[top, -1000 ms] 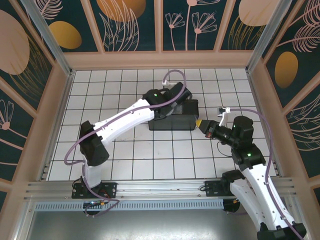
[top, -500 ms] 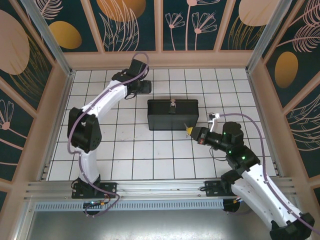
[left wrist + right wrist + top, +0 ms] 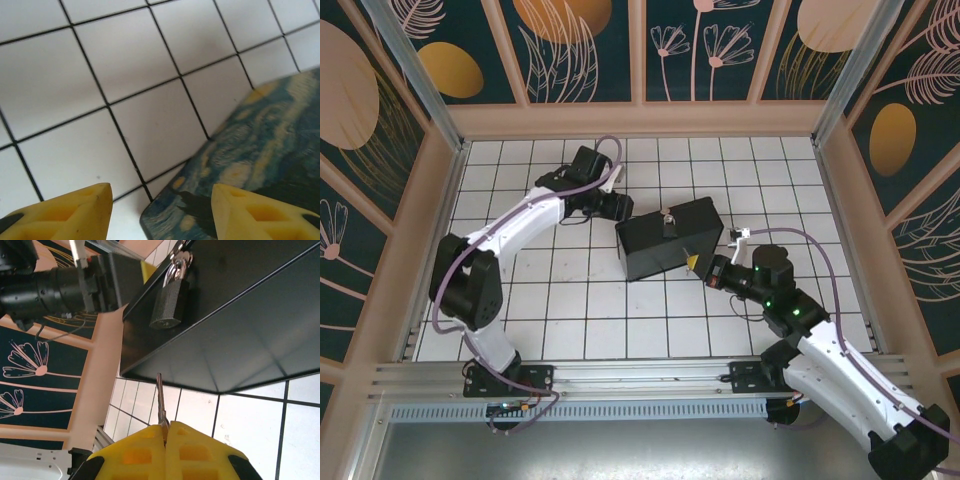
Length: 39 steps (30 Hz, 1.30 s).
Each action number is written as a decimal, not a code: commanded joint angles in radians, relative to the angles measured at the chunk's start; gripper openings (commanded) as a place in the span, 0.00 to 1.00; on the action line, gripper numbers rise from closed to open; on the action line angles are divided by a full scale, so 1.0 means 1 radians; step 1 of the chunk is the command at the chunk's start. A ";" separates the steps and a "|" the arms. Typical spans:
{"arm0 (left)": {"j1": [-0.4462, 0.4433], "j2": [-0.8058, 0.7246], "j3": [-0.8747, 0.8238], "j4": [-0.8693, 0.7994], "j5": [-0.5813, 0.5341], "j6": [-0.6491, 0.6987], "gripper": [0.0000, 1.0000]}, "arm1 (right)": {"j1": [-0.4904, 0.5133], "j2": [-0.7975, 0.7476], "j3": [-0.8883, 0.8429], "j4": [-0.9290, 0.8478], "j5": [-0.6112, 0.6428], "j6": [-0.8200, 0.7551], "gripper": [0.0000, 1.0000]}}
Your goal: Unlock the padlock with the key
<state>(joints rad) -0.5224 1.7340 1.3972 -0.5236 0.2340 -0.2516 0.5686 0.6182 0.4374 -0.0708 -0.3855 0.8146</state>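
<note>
White-tiled desk [image 3: 570, 300] with black grid lines, fenced by dark blue wall panels [image 3: 590, 50] printed with pale flowers and orange ovals. Near the middle, black rectangular box [image 3: 665, 245], lying askew to the grid. On its top in the overhead view, dark grey padlock with a silver shackle [image 3: 669, 217]; from the right wrist, same padlock [image 3: 170, 302] hanging from a fitting on the box's dark face, shackle closed.

Right claw [image 3: 698, 264] at the box's near right corner, yellow fingers [image 3: 140, 455] pressed together and pinching a thin silver key [image 3: 160, 397]. Key blade sticking straight out of the fingertips, tip just short of the box's lower edge, below the padlock and apart from it.

Left claw [image 3: 618, 207] at the box's far left corner, close against it; touching or not, cannot tell. From the left wrist, left claw [image 3: 160, 210] spread wide with nothing between its yellow fingers [image 3: 65, 210], low over the tiles. Blue and yellow swirl-patterned surface [image 3: 260, 145] with a rounded corner beside the one fingertip, a face of the box
</note>
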 commanded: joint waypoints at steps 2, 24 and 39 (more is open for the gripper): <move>-0.048 -0.090 -0.118 0.030 0.095 0.015 0.54 | -0.010 -0.017 0.005 -0.009 -0.006 -0.021 0.05; -0.164 -0.045 0.151 -0.073 0.029 0.113 0.94 | -0.125 0.055 -0.041 0.093 -0.244 -0.023 0.06; -0.168 0.026 0.168 -0.055 0.048 0.109 0.93 | -0.164 0.081 -0.024 0.149 -0.283 0.019 0.05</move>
<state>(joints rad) -0.6891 1.7664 1.5486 -0.5800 0.2581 -0.1570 0.4152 0.7052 0.3965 0.0051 -0.6411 0.8227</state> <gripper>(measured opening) 0.932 0.057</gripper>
